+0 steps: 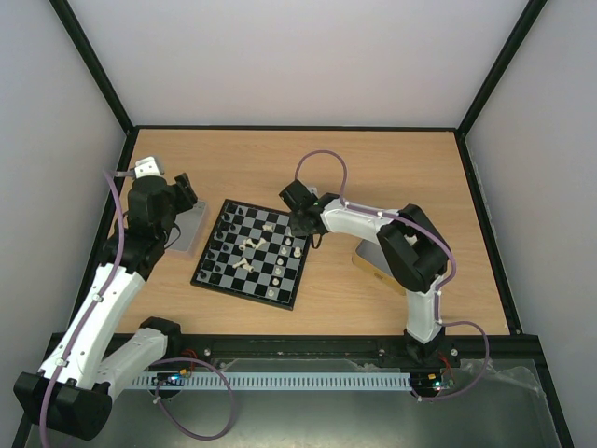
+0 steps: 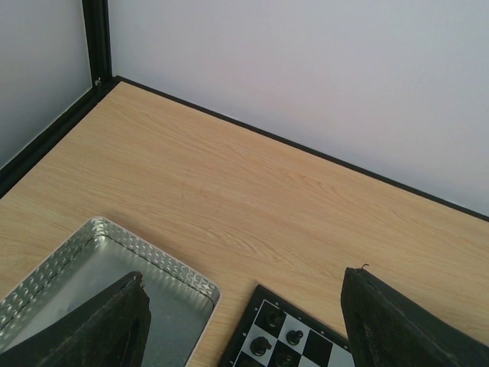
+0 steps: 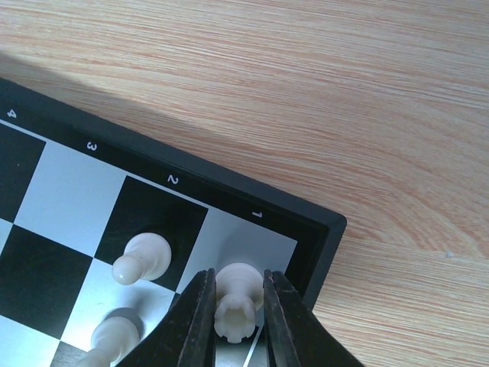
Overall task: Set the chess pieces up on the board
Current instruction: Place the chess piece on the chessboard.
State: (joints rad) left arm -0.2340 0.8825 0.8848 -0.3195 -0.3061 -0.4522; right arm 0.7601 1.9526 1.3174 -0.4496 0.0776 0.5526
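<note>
**A:** Right wrist view. The right end effector (image 3: 238, 317) is over a corner of the board (image 3: 309, 218), next to the rim numeral 1. What do we find between its fingers (image 3: 197, 313)?

**B:** A white rook (image 3: 238, 287), with its base on the light corner square and its crown toward the camera. The fingers lie close against both of its sides. We cannot tell whether they grip it or stand a hair free.

**A:** How do we finish this step well?

**B:** We judge the step to be seating the rook on its home square. We part the fingers evenly, so that neither one drags the piece. Then we lift straight up along the rook's axis. A pawn (image 3: 141, 258) stands on the dark square just beside it, and a sideways exit could tip that pawn. The rim is near on the other side, so we keep the rook centred on its square and away from the edge.

**A:** Top view. Where is the other arm?

**B:** The left end effector (image 1: 183, 191) hangs released, fingers wide, near the tin (image 1: 191, 233) at the board's left side on the tabletop (image 1: 392, 168). It is well apart from the rook. We would hold it there until the right arm clears.

**A:** How much remains?

**B:** Much, we judge. White pieces (image 1: 250, 247) sit loose mid-board, and some appear toppled. They belong in the rows along the right edge.
</note>
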